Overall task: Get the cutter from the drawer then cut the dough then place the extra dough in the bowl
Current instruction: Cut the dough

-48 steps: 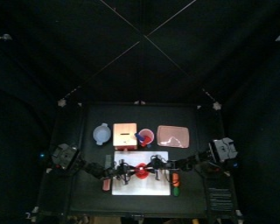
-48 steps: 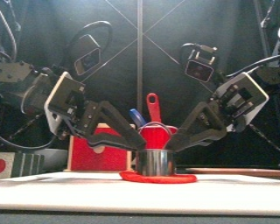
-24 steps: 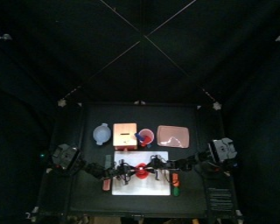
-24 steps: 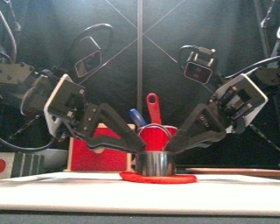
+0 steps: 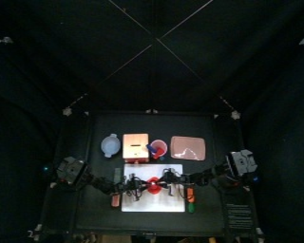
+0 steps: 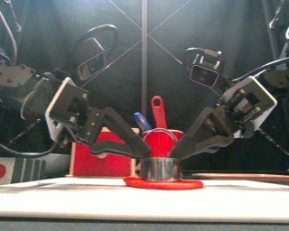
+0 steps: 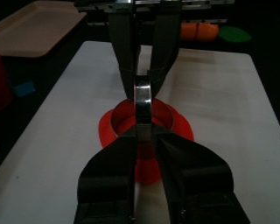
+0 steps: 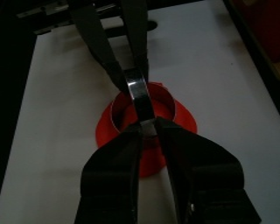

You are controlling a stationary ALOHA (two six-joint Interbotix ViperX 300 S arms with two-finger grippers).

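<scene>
The round metal cutter (image 6: pixel 161 169) stands on the red dough (image 6: pixel 163 183), which lies flat on the white cutting board (image 6: pixel 62 197). My left gripper (image 6: pixel 140 162) reaches down from the left and my right gripper (image 6: pixel 181 159) from the right, each shut on one side of the cutter's rim. In the left wrist view the left gripper (image 7: pixel 140 118) pinches the near wall of the cutter (image 7: pixel 142 92), with dough (image 7: pixel 112 131) spreading around it. The right wrist view shows the right gripper (image 8: pixel 139 112) likewise on the cutter (image 8: pixel 133 87) over the dough (image 8: pixel 181 118).
Along the back stand the blue-grey bowl (image 5: pixel 110 144), the wooden box (image 5: pixel 137 145) with its red drawer front (image 6: pixel 105 158), the red cup (image 6: pixel 162 135) with toy knives and the pink tray (image 5: pixel 188 147). Small toy foods (image 5: pixel 190 197) lie right of the board.
The left gripper's jaws have dipped slightly at the cutter. The cutter, the dough and the right gripper stay where they were.
</scene>
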